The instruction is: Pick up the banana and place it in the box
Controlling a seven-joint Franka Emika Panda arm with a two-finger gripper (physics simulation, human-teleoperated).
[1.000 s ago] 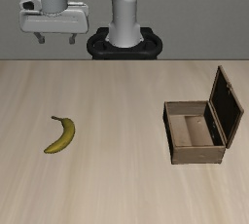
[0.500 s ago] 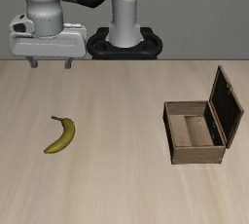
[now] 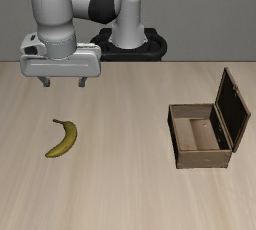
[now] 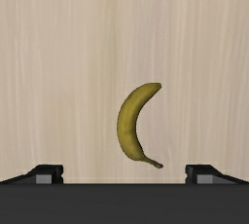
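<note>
Well apart from the box [image 3: 205, 134], on the exterior view's left of it, we see the banana [image 3: 62, 139] lying flat on the table [image 3: 130, 94]. Its long axis runs crosswise to the line from it to the box, its curved back is turned toward the box, and both tips bend away from it. Our gripper [image 3: 64, 81] hovers over the table beyond the thin stem tip with fingers spread wide and nothing between them; in the wrist view the banana [image 4: 136, 121] lies just ahead of the gripper [image 4: 124, 174], stem end nearest the fingertips.
</note>
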